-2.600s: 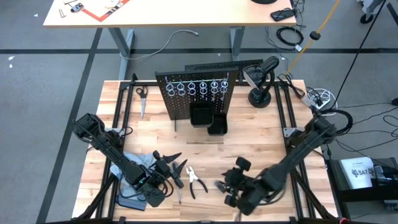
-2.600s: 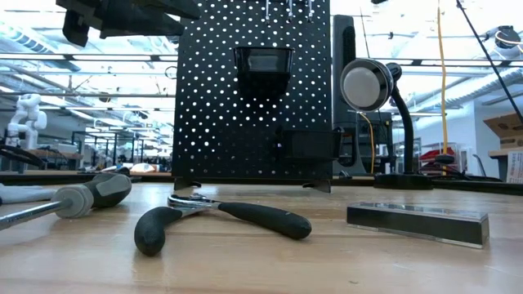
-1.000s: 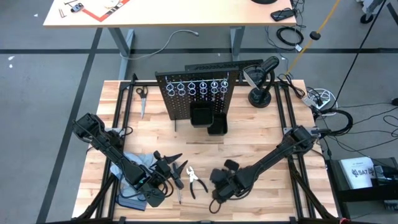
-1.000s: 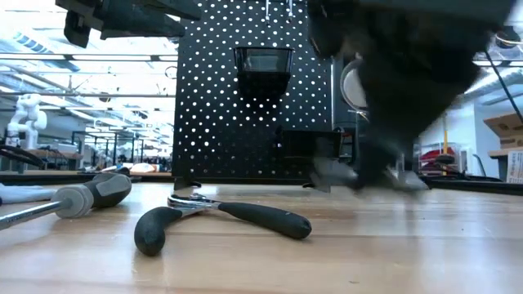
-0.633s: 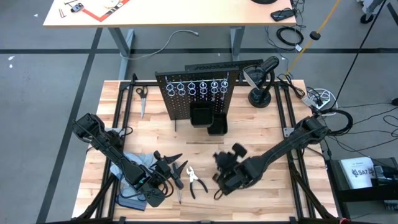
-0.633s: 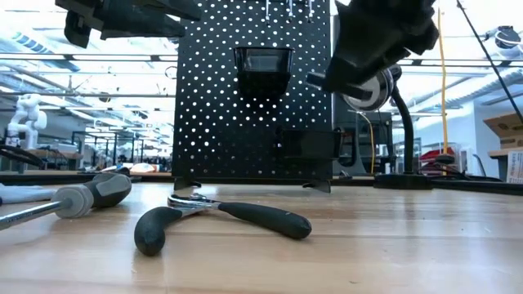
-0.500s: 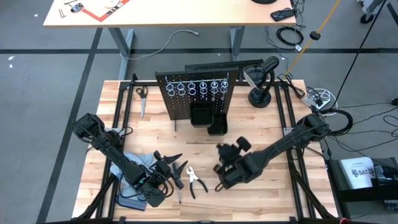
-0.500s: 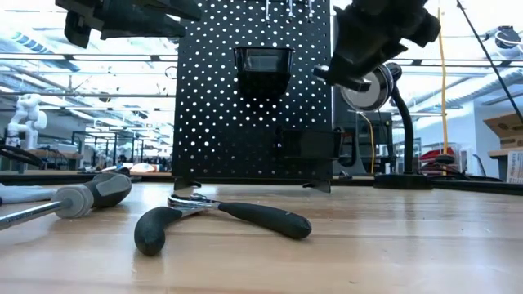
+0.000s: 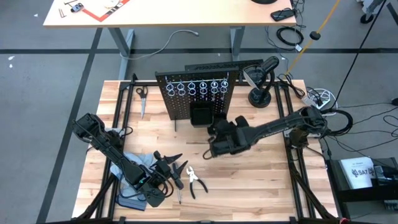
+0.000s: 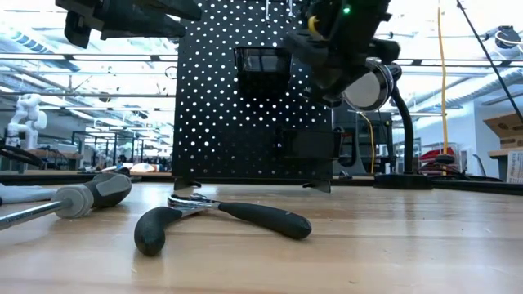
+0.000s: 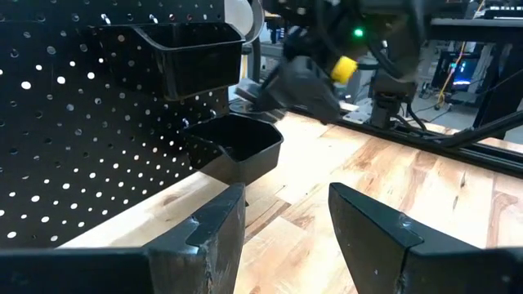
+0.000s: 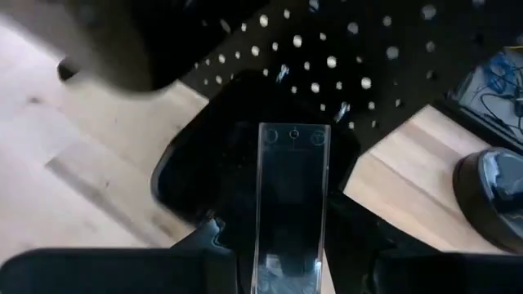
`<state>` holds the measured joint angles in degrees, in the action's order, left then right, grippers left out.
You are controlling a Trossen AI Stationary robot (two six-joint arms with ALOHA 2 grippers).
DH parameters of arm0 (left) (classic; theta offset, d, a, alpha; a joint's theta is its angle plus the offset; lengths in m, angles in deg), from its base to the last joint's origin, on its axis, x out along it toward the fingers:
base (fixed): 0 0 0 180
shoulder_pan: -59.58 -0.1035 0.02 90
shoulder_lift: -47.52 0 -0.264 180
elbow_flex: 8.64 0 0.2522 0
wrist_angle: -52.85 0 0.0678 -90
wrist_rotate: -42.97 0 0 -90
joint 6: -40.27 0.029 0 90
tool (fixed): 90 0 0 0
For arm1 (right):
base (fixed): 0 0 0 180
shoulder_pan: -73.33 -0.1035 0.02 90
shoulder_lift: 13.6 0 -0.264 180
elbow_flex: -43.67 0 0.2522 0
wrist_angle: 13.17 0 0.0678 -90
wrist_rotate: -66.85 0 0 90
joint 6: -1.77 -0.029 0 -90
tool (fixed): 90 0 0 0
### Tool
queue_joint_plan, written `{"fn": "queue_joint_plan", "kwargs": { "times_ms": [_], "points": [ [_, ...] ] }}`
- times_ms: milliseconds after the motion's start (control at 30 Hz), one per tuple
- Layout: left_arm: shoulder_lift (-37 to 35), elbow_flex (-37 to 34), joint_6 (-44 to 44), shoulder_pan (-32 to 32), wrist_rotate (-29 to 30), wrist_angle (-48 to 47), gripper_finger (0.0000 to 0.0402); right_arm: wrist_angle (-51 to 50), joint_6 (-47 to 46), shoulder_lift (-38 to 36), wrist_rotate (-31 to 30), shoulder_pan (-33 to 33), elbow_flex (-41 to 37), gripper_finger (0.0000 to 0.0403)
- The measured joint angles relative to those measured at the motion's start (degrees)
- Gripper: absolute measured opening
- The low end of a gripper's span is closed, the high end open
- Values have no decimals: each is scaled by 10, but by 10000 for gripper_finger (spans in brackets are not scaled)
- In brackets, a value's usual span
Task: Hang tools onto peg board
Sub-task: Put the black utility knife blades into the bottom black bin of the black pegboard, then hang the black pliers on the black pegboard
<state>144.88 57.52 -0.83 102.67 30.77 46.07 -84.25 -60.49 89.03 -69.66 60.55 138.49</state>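
Carrying the short grey metal piece clamped between its fingers, the right hand has swung from the counter's front edge up to the peg board, just above the lower black bin. Next, I judge, lower and release it there. The left hand waits open.

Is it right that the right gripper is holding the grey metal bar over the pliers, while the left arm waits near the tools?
Not quite. The right gripper holds the metal bar over the small black bin on the peg board, not over the pliers; the right wrist view shows it.
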Motion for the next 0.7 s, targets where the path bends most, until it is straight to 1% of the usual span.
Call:
{"fn": "queue_joint_plan", "kwargs": {
  "times_ms": [133, 233, 267, 500, 600, 700],
  "points": [
    [0, 0, 0, 0, 0, 0, 187, 37, 40, 0, 7, 22, 0, 98],
    [0, 0, 0, 0, 0, 0, 187, 42, 48, 0, 21, 31, 0, 99],
    [0, 0, 0, 0, 0, 0, 187, 42, 49, 0, 21, 32, 0, 106],
    [0, 0, 0, 0, 0, 0, 187, 42, 48, 1, 14, 31, 0, 216],
    [0, 0, 0, 0, 0, 0, 187, 42, 50, 1, 10, 31, 0, 241],
    [0, 0, 0, 0, 0, 0, 187, 47, 63, 1, 2, 24, 0, 247]
  ]
}}
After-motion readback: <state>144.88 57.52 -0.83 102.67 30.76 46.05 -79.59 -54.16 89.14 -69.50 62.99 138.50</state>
